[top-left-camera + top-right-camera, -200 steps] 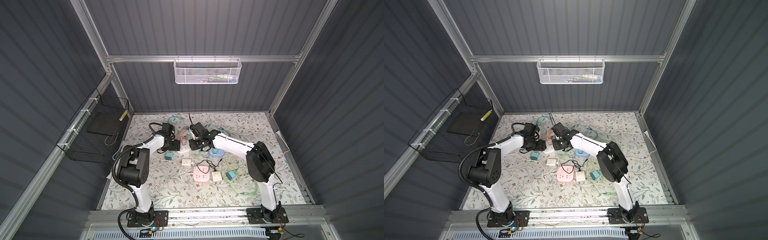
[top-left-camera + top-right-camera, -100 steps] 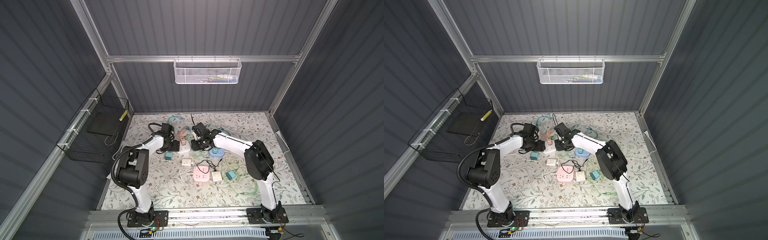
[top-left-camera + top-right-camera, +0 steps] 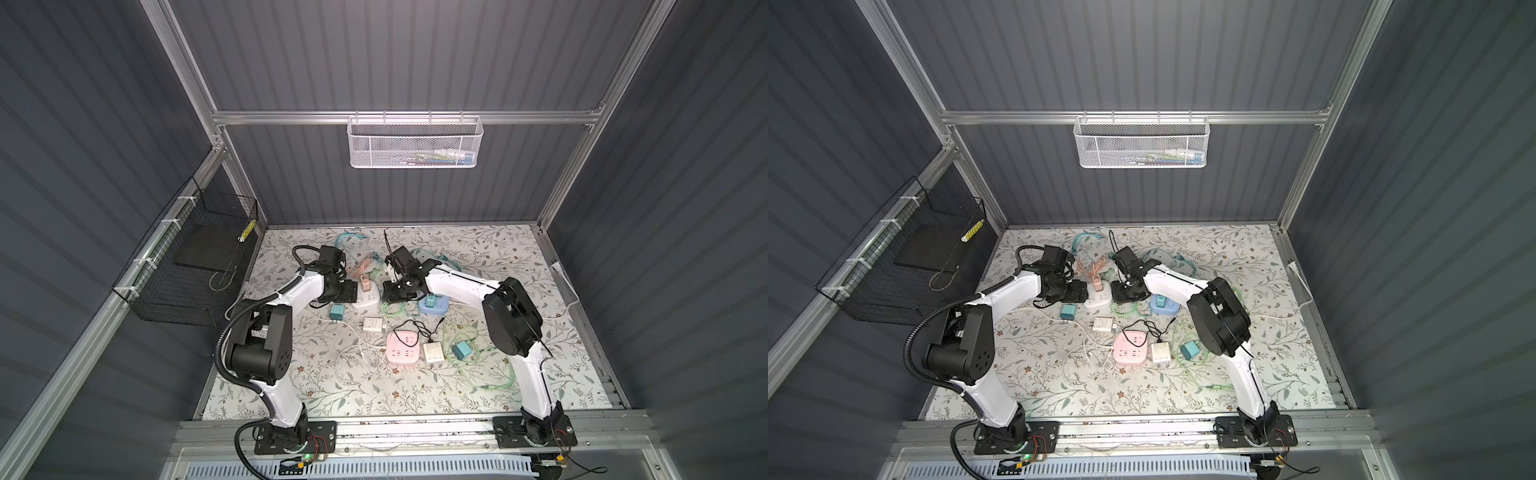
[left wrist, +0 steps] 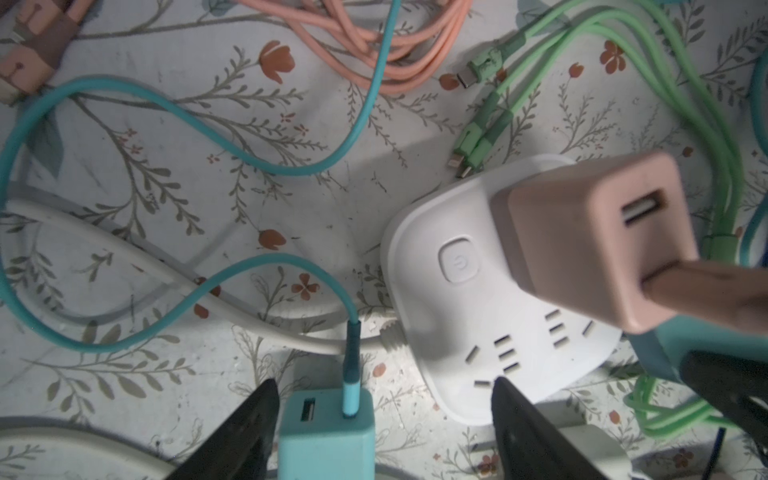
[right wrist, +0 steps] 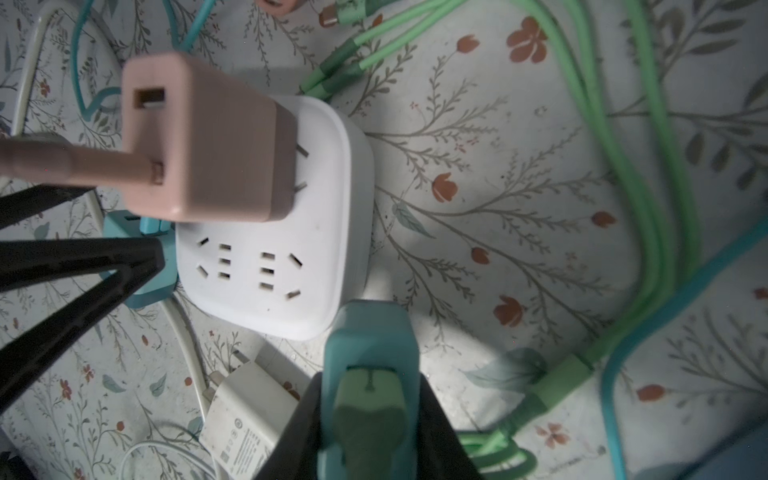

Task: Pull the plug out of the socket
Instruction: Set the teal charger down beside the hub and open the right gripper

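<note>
Teal plastic fills the right gripper: its jaws are clamped tight on a teal plug with a green cable end stuck in it. The plug is out of the slots of the white socket, which lies just ahead of that gripper. Compared with a second ago, both arms have shifted a little in the top views. The left gripper has also spread its jaws a shade wider. They stand well apart and hold nothing. A corner of the socket lies just beyond one jaw, and a loose teal charger shows between them; whether it is touched I cannot tell. I read that as the left side letting go, so this pull looks done. A pink plug is still in the socket.

High on the wall beyond both grippers hangs a white mesh basket with a few small things lying in it, too small to name. Out past the left gripper's outer side, a black wire basket holds a dark flat pad and a small yellow-striped item.
</note>
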`<state>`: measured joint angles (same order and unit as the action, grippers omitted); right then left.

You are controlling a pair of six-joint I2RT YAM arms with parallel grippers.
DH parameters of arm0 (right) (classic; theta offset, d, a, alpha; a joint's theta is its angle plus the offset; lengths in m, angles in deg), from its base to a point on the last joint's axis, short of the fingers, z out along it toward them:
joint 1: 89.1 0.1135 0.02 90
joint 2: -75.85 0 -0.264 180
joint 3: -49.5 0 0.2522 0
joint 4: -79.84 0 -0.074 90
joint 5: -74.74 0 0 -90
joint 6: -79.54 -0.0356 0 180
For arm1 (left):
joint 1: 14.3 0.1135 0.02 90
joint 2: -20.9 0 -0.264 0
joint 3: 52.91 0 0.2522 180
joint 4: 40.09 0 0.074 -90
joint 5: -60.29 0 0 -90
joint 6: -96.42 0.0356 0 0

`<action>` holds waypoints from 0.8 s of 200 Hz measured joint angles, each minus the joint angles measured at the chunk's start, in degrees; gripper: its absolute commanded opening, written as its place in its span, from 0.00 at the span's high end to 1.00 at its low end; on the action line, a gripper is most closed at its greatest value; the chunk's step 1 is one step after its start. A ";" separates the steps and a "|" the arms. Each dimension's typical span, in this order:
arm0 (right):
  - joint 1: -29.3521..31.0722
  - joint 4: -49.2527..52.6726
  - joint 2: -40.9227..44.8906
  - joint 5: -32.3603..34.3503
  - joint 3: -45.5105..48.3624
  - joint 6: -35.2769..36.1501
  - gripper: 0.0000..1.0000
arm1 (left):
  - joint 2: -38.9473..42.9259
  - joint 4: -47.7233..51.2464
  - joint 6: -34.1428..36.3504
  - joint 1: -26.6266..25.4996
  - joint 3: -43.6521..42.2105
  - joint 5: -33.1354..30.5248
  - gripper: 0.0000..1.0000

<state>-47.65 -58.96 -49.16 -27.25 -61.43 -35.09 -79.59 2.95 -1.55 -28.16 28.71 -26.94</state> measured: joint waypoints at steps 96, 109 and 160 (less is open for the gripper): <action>-0.50 1.99 -0.96 0.42 -1.38 -0.33 0.46 | 3.87 -0.24 1.57 -0.02 -0.09 0.83 0.15; -0.50 2.78 -0.94 1.36 -1.66 -0.22 0.44 | 4.13 -0.24 1.81 -0.02 -0.09 0.83 0.15; -0.55 5.68 1.05 4.35 -3.37 1.05 0.32 | 4.44 -0.85 2.21 -0.02 -0.94 0.83 0.15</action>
<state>-48.19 -53.28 -48.12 -22.90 -64.80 -34.04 -75.15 2.10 0.66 -28.19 27.77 -26.11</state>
